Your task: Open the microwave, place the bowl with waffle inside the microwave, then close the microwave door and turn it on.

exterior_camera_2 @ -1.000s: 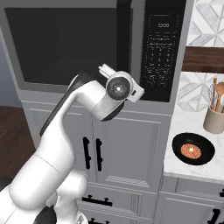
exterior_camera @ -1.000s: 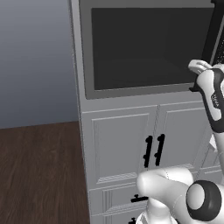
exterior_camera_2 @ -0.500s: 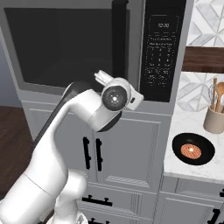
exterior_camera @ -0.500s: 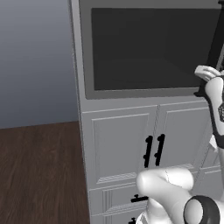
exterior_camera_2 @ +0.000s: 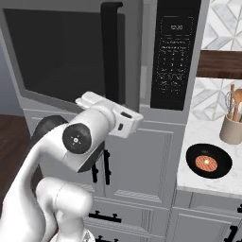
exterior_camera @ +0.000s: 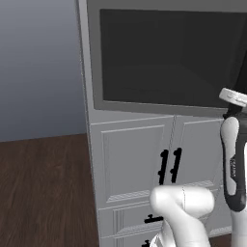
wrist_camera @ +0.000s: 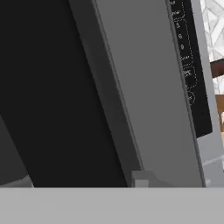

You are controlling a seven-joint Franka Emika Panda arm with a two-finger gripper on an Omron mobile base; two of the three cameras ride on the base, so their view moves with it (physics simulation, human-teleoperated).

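The microwave (exterior_camera_2: 146,101) is built in above grey cabinets, with a black control panel (exterior_camera_2: 172,56) on its right. Its door (exterior_camera: 169,58) has a dark tinted window and a long black vertical bar handle (exterior_camera_2: 112,52). My hand (exterior_camera_2: 111,116) is pressed up to the lower end of that handle, and the fingers are hidden behind it. In the hand view my gripper (wrist_camera: 81,181) faces the door from very close, with its grey frame and the control panel in view. The bowl (exterior_camera_2: 208,163), dark and round with an orange waffle, sits on the counter to the right.
Grey cabinet doors with black handles (exterior_camera: 169,166) stand below the microwave. A beige utensil holder (exterior_camera_2: 231,127) stands on the white counter (exterior_camera_2: 194,182) behind the bowl. Dark wood floor (exterior_camera: 43,193) lies to the left.
The hand has sunk lower and pulled back outward with the door handle. The elbow has dropped with it. The door has begun to swing open, and the bowl has not moved.
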